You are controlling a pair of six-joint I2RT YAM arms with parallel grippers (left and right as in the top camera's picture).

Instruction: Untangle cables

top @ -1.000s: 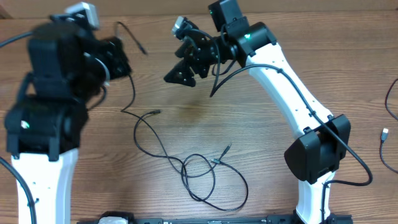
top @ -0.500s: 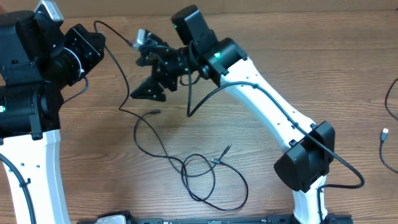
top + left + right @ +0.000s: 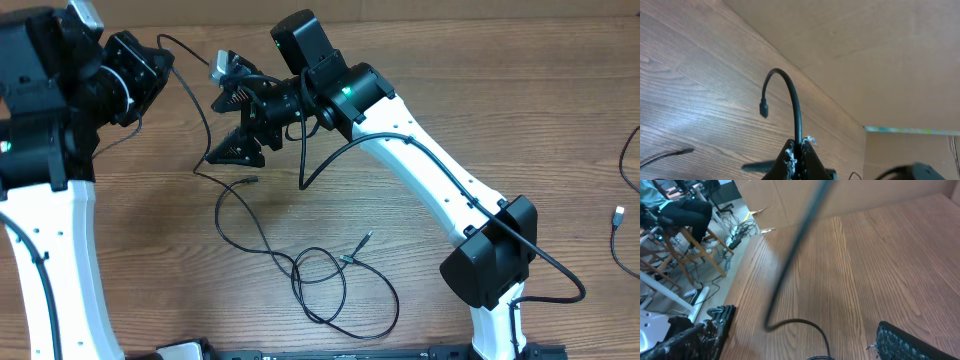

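The left gripper (image 3: 150,65) is pinched tight on a thin black cable (image 3: 796,110), which rises straight out of its fingertips and hooks over to their left, the plug (image 3: 763,108) pointing down. Beyond that grip the cable runs lengthwise towards the arm bases into a loose tangle (image 3: 298,268). The right gripper (image 3: 235,120) is spread wide, with the cable slanting between its fingers, untouched.

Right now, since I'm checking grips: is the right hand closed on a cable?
No, the right hand has its fingers wide apart, a cable passing between them.
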